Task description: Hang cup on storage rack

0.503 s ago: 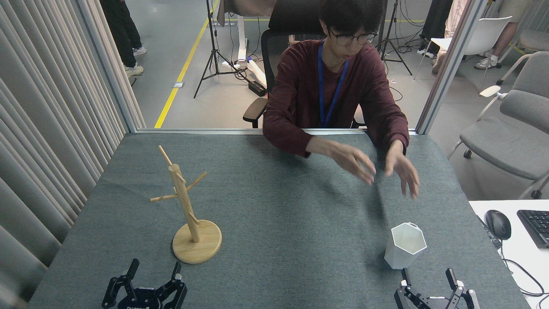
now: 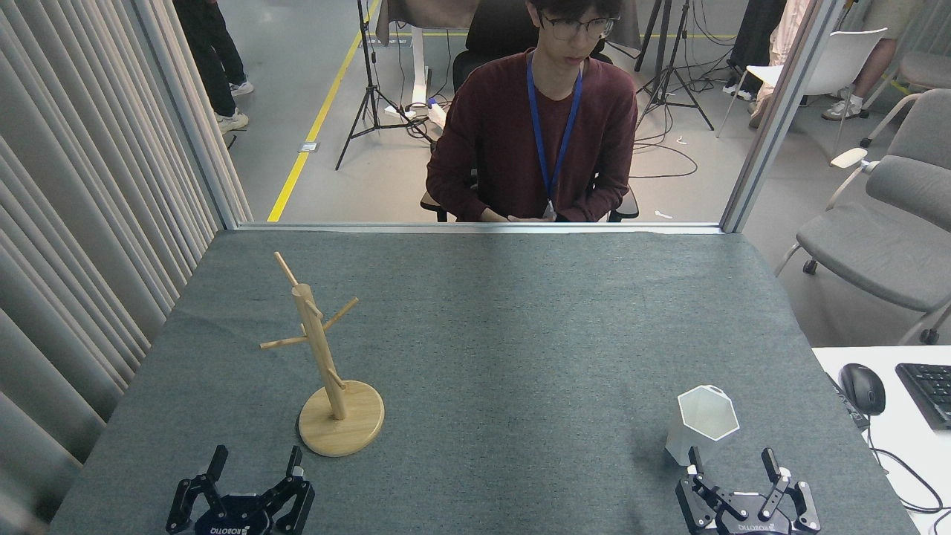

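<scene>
The white faceted cup (image 2: 703, 425) stands upright, mouth open upward, small loop handle at its far rim, just beyond the right gripper's fingers (image 2: 695, 464). The light wooden storage rack (image 2: 327, 371), an upright post with angled pegs on a round base, stands just beyond the left gripper's fingers (image 2: 294, 462).

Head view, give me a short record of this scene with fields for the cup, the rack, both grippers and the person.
cup: white faceted cup, upright on the table's right side, handle at the far rim
storage rack: wooden storage rack, upright on the left side, pegs bare
left gripper: left gripper, open, near the rack's base, holding nothing
right gripper: right gripper, open, just in front of the cup, not gripping it
person: seated person beyond the far edge, hands off the table
</scene>
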Controlling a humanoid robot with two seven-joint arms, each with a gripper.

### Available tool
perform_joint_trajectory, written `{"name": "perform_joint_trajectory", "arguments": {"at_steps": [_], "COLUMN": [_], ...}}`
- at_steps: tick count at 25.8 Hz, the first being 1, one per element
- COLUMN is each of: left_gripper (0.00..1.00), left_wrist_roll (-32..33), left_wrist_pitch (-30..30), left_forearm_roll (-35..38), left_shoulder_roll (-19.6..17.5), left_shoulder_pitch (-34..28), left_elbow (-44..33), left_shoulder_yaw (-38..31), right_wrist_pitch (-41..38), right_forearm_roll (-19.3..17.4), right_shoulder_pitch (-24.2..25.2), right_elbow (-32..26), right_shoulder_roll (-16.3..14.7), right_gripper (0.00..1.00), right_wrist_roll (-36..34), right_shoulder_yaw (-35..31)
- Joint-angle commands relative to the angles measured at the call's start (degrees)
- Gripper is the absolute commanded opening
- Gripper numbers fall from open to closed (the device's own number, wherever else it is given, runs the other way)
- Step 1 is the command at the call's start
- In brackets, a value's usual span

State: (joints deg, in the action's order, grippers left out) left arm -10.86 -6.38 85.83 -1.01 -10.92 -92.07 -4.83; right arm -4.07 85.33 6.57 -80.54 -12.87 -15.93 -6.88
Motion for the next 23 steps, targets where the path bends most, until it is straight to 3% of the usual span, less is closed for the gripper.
{"name": "perform_joint_trajectory", "arguments": {"at_steps": [1,23], "left_gripper": [1.0,1.0], "left_wrist_roll": [0.0,-0.1], "left_wrist_pitch": [0.4,0.5], "left_forearm_roll": [0.0,0.0], "left_shoulder_roll": [0.0,0.0], "left_shoulder_pitch": [0.0,0.1], "left_elbow": [0.2,0.8], "left_shoulder_yaw": [0.0,-0.1], "right_wrist_pitch": [-0.1,0.3], "right_forearm_roll": [0.1,0.2], "right_shoulder_pitch": [-3.9,-11.8], "right_elbow": [4.3,15.4], "right_shoulder_roll": [-0.1,0.4], "right_gripper": [0.98,0.98], "right_wrist_roll": [0.0,-0.4], "right_shoulder_yaw": [0.4,2.0]}}
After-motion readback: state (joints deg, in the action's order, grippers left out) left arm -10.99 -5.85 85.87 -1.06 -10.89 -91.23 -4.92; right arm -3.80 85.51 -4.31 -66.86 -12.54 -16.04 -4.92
